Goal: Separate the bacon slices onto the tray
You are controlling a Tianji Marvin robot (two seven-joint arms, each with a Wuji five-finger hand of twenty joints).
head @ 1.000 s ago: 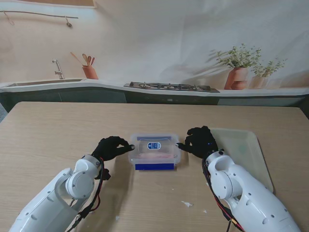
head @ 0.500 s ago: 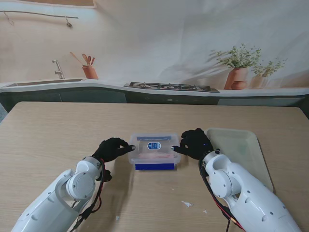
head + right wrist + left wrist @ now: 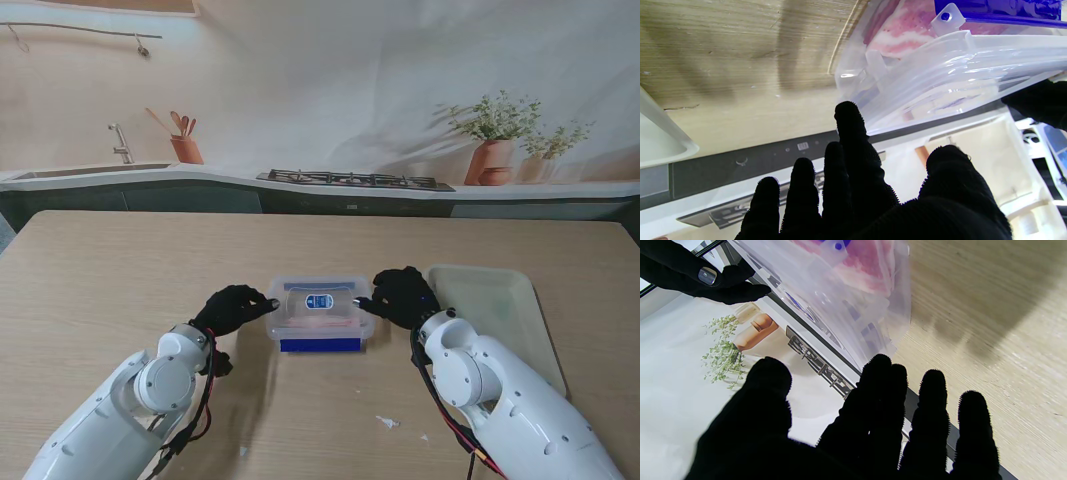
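Right hand [image 3: 401,296] has shifted slightly inward at the box's right end since a second ago, while the left hand [image 3: 232,307] has stayed put.
Fingers [image 3: 853,140] of the right hand are reaching spread and loose toward the rim of the clear lidded box [image 3: 320,312], close to it but gripping nothing; the left hand's fingers [image 3: 880,396] are likewise lying apart at the box's left end, closed on nothing. Bacon slices [image 3: 903,31] are sitting pink inside the box, under its lid. That box is resting mid-bench [image 3: 120,270] between both hands, and the pale tray [image 3: 500,300] is lying just right of the right hand.
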